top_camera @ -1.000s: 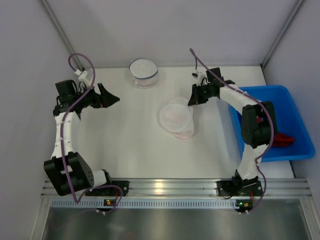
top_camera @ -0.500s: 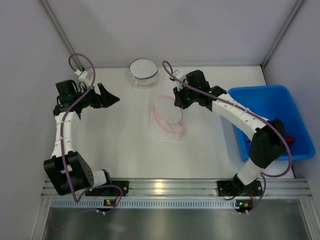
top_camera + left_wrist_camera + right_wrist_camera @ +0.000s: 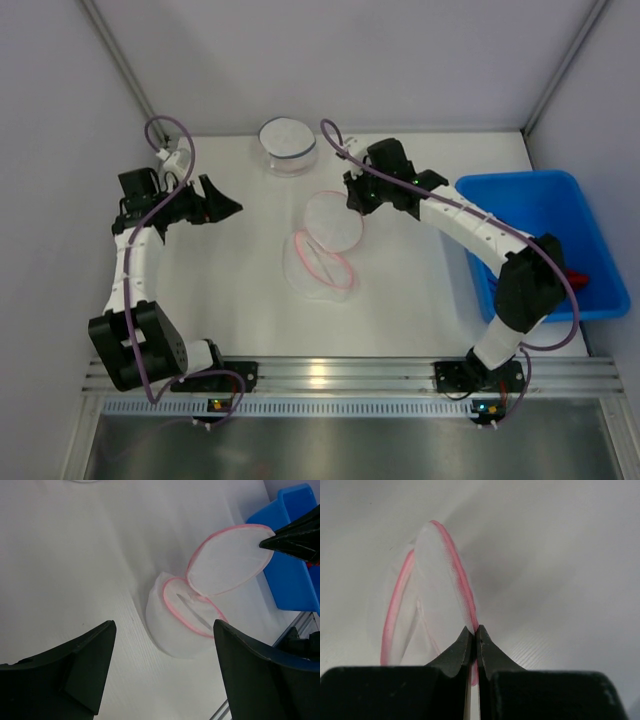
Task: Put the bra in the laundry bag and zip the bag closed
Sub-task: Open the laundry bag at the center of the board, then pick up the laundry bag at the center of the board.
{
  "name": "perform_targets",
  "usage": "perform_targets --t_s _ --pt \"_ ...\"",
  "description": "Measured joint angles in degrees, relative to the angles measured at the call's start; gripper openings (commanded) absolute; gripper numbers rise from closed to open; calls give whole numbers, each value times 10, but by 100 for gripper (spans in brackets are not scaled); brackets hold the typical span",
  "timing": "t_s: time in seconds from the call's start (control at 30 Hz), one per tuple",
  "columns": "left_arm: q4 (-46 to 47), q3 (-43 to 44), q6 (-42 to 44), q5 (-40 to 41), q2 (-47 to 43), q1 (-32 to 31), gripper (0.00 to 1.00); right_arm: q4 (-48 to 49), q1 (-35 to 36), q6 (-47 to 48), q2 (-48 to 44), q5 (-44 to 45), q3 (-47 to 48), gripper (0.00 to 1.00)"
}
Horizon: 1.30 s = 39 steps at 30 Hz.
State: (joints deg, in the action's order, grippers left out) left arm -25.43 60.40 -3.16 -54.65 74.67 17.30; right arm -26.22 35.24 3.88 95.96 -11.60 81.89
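Pink-trimmed laundry bag (image 3: 318,268) lies on the counter (image 3: 230,300), its lid (image 3: 333,218) pinched up by the right end effector (image 3: 475,636); the left end effector (image 3: 222,200) hangs open, empty. Blue-trimmed bag (image 3: 288,145) sits at the back, well apart. Thin trim may slip free, dropping the lid shut

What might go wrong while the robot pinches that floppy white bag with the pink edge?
The right gripper pinches only the thin pink rim on the round white laundry bag, so the flap may slip out and flop shut. The open left gripper is apart from the bag, so pulling might drag the whole bag.
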Motion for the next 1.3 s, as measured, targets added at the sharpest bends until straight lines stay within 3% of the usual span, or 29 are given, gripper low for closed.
perform_targets --t_s 0.1,0.13,0.23,0.33,0.47,0.57,0.9,1.3 --pt "1 -7 -3 0 0 -6 66 3 -1 -13 0 15 15 0" --pt "2 -11 -7 1 0 -11 56 2 -6 -24 0 13 19 0" --pt "4 -34 -13 13 -2 -42 46 6 -32 -81 0 -16 23 0" --pt "5 -59 -17 40 -3 -117 42 21 -77 -144 1 -49 7 0" --pt "8 -73 -38 57 15 -237 49 62 -128 -226 -1 -83 -66 0" --pt "33 -75 -76 69 50 -279 49 72 -156 -271 -1 -104 -117 0" --pt "131 -50 -200 122 216 -310 47 117 -177 -330 -34 -153 -152 0" --pt "143 -48 -231 156 241 -328 41 134 -179 -338 -35 -159 -152 0"
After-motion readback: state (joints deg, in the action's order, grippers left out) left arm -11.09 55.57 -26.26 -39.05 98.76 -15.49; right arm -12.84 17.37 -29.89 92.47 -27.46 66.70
